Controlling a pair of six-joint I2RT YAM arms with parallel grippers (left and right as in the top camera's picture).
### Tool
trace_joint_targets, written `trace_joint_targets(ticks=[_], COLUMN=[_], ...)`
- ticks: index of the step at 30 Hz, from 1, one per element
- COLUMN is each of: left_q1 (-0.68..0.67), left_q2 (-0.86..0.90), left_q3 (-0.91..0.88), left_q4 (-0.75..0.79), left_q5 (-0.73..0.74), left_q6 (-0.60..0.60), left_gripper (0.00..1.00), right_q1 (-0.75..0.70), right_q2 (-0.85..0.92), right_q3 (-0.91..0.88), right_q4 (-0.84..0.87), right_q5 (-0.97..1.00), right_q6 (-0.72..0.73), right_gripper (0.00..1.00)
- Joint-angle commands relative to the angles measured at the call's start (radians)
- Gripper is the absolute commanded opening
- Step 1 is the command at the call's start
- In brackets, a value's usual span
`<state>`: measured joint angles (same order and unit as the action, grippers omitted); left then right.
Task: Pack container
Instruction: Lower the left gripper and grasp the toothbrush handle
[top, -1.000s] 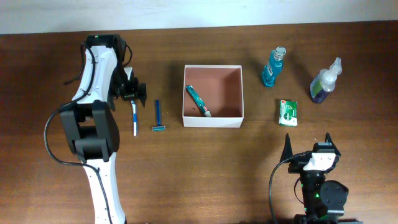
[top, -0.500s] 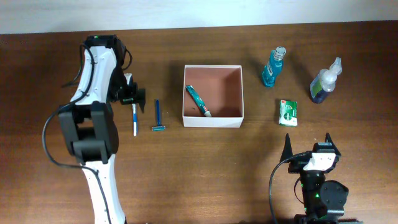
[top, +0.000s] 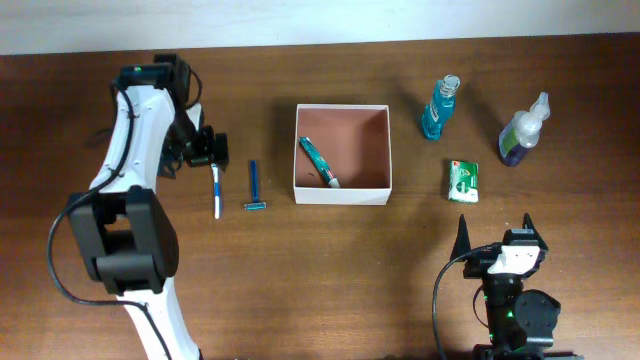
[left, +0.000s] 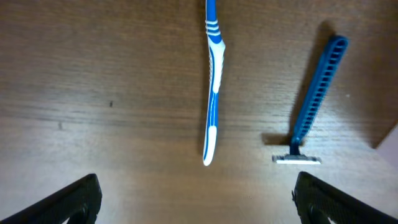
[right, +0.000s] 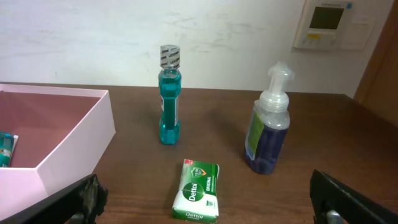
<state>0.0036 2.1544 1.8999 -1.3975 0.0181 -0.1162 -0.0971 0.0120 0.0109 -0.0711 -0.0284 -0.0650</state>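
— How is the left gripper (top: 212, 150) seen to stand?
— Its jaws are spread wide and nothing is held. It is poised over the far end of the toothbrush (top: 216, 190), which is laid flat on the table (top: 330, 270). A blue razor (top: 254, 187) is laid just beside the toothbrush, on the side toward the container.
— Where is the container (top: 342, 196) placed relative to it?
— It is set to the gripper's right, beyond the razor and apart from both. A toothpaste tube (top: 320, 162) is seen inside, near the wall facing the razor.
— And the right gripper (top: 495, 228)?
— It is likewise spread wide and empty, at the table's near edge. The container is found ahead of it and to its left. A green soap packet (top: 463, 181), a teal mouthwash bottle (top: 440, 108) and a pump bottle (top: 523, 130) are ranged to the container's right.
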Motion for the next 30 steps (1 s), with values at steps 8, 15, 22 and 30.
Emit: trace_joint_targets(ticks=[8, 15, 22, 30], left_q1=[0.005, 0.005, 0.005, 0.005], left_q2=[0.003, 0.003, 0.003, 0.003], left_q3=[-0.123, -0.182, -0.230, -0.239], left_q4=[0.155, 0.190, 0.266, 0.319], left_q5=[0.000, 0.000, 0.000, 0.000], left_q6=[-0.010, -0.010, -0.010, -0.010], left_gripper=[0.99, 0.99, 0.99, 0.99], right_q1=[0.005, 0.005, 0.005, 0.005], right_q2=[-0.009, -0.009, -0.009, -0.009], right_q3=[-0.005, -0.005, -0.005, -0.005], right_q4=[-0.004, -0.003, -0.003, -0.003], right_q5=[-0.013, -0.013, -0.013, -0.013], right_q6=[-0.006, -0.006, -0.006, -0.006], right_gripper=[0.98, 0.98, 0.98, 0.98])
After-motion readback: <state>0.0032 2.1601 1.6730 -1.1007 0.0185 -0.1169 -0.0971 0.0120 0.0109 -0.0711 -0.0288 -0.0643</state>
